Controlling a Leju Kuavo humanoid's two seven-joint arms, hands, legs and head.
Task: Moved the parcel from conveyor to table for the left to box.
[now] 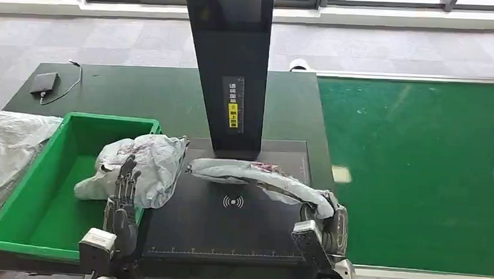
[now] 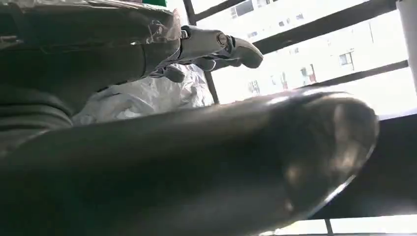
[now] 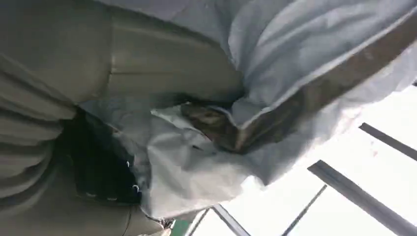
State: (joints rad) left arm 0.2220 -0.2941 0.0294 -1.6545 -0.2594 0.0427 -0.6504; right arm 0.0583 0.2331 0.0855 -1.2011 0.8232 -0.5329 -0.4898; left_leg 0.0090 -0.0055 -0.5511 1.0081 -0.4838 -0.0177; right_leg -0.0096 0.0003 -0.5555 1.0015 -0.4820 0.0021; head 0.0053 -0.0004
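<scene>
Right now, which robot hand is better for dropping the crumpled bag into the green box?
The left hand. It already touches the crumpled grey parcel hanging over the green bin's edge. The right hand is busy holding the long parcel over the black scanner plate.

The left arm rises from the lower left of the head view, its left hand upright with dark fingers pointing up and pressed against a crumpled grey parcel. In the left wrist view that left hand reaches out with fingers extended. The right hand sits at the lower right, closed around the end of a long grey parcel; the right wrist view shows its thumb clamped against the plastic.
</scene>
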